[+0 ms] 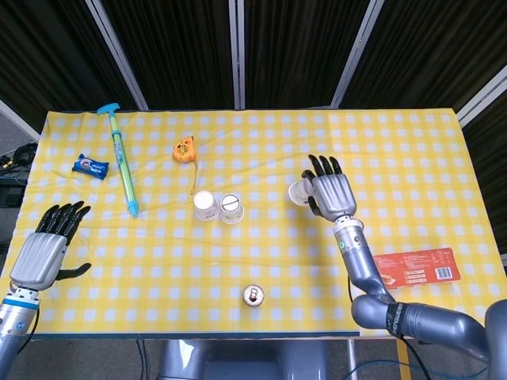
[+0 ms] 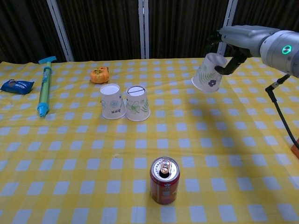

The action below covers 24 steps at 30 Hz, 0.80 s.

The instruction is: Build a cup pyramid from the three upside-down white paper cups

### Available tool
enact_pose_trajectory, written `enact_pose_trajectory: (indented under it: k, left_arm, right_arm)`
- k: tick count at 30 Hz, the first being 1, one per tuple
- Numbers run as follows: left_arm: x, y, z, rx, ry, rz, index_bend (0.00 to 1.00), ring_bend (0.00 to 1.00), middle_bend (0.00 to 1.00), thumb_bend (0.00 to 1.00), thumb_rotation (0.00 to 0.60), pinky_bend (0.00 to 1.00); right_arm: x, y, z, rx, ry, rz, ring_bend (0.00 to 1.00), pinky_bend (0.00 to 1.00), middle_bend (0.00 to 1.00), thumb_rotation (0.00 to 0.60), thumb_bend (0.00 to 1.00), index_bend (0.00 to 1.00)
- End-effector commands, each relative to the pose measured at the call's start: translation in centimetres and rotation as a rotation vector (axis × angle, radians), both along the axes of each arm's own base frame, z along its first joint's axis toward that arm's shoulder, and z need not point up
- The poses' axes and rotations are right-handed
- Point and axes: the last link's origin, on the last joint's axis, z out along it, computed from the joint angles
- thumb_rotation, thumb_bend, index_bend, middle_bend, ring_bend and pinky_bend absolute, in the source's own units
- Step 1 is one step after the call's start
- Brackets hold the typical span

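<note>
Nearest the robot, at the front edge of the yellow checked table (image 2: 233, 196), stands a red soda can (image 2: 164, 180). It is upright, and its silver top shows in the head view too.

Down at the front left corner, the left hand (image 1: 47, 245) is raised over the cloth. Its dark fingers are spread apart and it holds nothing. The chest view does not show it.

On the right side near the front lies a flat red packet (image 1: 417, 266), right beside the right arm.

Farther back, in the middle of the table, two white paper cups stand upside down. The left cup (image 2: 112, 101) and the right cup (image 2: 137, 103) touch each other, side by side. Both have small flower prints on them.

Off to the right of those two, the right hand (image 1: 331, 192) is up in the air. It holds the third cup (image 2: 208, 73) from the side. This cup is lifted off the table and tilted, well apart from the two standing cups. It has flowers on it too.

Farther back on the left, a long green and blue water squirter (image 2: 44, 87) lies on the cloth. A small blue snack bag (image 2: 17, 86) lies just to its left. Near the back, behind the two cups, sits an orange tape measure (image 2: 99, 74).
</note>
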Motion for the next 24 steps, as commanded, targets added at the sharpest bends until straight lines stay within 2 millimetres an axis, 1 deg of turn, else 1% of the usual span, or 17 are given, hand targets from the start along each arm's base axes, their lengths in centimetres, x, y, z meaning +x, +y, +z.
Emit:
enact_pose_trajectory:
  k: [1, 4, 7, 10, 12, 13, 19, 24]
  left_arm:
    - [-0.1, 0.0, 0.1, -0.003, -0.008, 0.001, 0.00, 0.00, 0.00, 0.12, 0.600, 0.00]
    - [-0.1, 0.1, 0.2, -0.002, -0.013, 0.004, 0.00, 0.00, 0.00, 0.12, 0.600, 0.00]
    - [-0.3, 0.2, 0.4, -0.001, -0.023, 0.009, 0.00, 0.00, 0.00, 0.12, 0.600, 0.00]
    - [-0.4, 0.3, 0.5, -0.001, -0.026, 0.012, 0.00, 0.00, 0.00, 0.12, 0.600, 0.00]
    - [-0.4, 0.3, 0.5, -0.003, -0.030, 0.014, 0.00, 0.00, 0.00, 0.12, 0.600, 0.00]
    - [-0.4, 0.3, 0.5, -0.008, -0.035, 0.013, 0.00, 0.00, 0.00, 0.12, 0.600, 0.00]
    - [-0.9, 0.5, 1.2, -0.009, -0.066, 0.027, 0.00, 0.00, 0.00, 0.12, 0.600, 0.00]
    - [-1.1, 0.7, 1.1, -0.020, -0.072, 0.035, 0.00, 0.00, 0.00, 0.12, 0.600, 0.00]
  right_arm:
    - [3.8, 0.4, 1.0, -0.030, -0.004, 0.092, 0.00, 0.07, 0.05, 0.600, 0.38, 0.40]
    - [5.3, 0.6, 0.9, -0.029, -0.007, 0.119, 0.00, 0.07, 0.05, 0.600, 0.38, 0.40]
    - [7.6, 1.1, 0.6, -0.023, -0.013, 0.157, 0.00, 0.07, 0.05, 0.600, 0.38, 0.40]
    - [8.9, 1.4, 0.3, -0.017, -0.015, 0.181, 0.00, 0.07, 0.05, 0.600, 0.38, 0.40]
    - [10.1, 1.8, -0.4, -0.001, -0.018, 0.201, 0.00, 0.07, 0.05, 0.600, 0.38, 0.41]
    - [11.1, 2.2, -1.5, 0.028, -0.022, 0.214, 0.00, 0.07, 0.05, 0.600, 0.38, 0.41]
    - [13.1, 2.2, -4.4, 0.048, -0.020, 0.192, 0.00, 0.07, 0.05, 0.600, 0.38, 0.40]
    - [13.9, 2.1, -5.5, 0.055, -0.027, 0.186, 0.00, 0.07, 0.06, 0.600, 0.38, 0.41]
